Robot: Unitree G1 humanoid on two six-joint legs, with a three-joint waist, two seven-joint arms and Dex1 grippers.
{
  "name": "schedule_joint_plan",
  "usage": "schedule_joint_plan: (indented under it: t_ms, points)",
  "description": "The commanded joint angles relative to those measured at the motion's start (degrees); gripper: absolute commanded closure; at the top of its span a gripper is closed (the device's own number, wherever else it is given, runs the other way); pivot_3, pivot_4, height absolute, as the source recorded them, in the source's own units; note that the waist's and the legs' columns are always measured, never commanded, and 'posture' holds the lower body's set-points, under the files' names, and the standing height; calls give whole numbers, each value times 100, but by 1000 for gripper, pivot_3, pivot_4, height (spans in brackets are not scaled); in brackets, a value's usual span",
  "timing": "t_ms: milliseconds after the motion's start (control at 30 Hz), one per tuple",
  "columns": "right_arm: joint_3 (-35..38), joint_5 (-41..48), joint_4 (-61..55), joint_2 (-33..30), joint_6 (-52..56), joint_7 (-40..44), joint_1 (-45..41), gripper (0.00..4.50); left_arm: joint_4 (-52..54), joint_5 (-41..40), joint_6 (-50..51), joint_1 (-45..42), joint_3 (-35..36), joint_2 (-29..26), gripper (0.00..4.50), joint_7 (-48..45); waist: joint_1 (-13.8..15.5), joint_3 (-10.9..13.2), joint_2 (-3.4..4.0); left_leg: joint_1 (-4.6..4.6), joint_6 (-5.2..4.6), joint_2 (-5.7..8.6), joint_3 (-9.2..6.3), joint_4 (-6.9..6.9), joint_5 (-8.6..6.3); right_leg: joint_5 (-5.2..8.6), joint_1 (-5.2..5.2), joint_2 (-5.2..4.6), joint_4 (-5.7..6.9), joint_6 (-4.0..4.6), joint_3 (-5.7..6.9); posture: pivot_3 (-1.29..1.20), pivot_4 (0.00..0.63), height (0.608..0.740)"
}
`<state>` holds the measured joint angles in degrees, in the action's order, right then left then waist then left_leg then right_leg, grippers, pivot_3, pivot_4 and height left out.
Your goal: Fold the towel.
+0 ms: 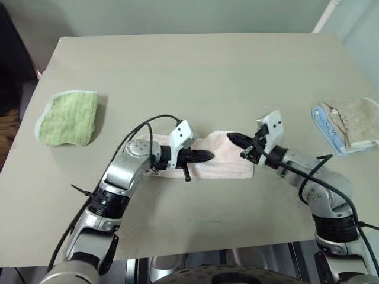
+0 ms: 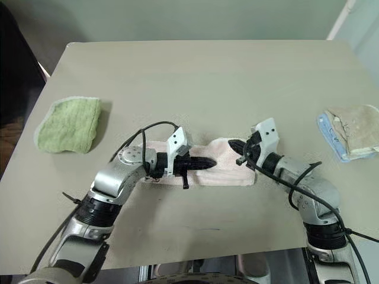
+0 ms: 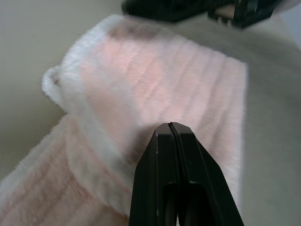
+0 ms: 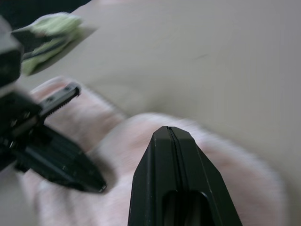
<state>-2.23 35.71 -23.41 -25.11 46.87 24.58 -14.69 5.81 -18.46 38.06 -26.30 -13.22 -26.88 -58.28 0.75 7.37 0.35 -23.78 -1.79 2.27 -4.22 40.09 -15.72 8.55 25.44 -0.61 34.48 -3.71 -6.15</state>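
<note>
Now | towel folded on table | both arms' fingers clenched, empty

Head stereo pair looks forward and down from above the tabletop, taking in both arms; the two eyes share nearly the whole scene. Each wrist camera sits close behind its shut jaws, looking along them at the towel from very near; both share that towel.
</note>
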Motion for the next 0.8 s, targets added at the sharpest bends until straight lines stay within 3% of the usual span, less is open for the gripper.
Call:
schedule_joint_plan:
  t_ms: [33, 367, 667, 800]
  points:
    - [-85, -167, -98, -39, -68, 45, 19, 4500, 279, -83, 95, 179, 27, -222, 4464, -39, -13, 0, 0, 2, 6, 0, 0, 0, -5, 2, 0, 1, 0, 4, -3, 0, 150, 740]
    - [-186, -363, -65, 32, -91, 68, 132, 4500, 564, -393, 493, 400, -62, -358, 4464, -23, -20, 0, 0, 6, 15, -1, -7, 0, -7, 2, 2, 6, 10, 27, -2, 0, 150, 740]
    - [-502, -617, 138, 275, -333, 48, 673, 4500, 564, -713, 798, 823, -63, -806, 4464, -344, -27, -1, -2, 14, 28, -4, -13, -2, -9, 7, 2, 15, 15, 44, -3, 0, 150, 740]
    - [-632, -894, 403, 339, -665, 119, 897, 4500, 486, -980, 795, 903, 188, -649, 4464, -292, -27, -2, -3, 25, 33, -4, -18, -2, -14, 9, -4, 18, 19, 48, -7, 0, 150, 740]
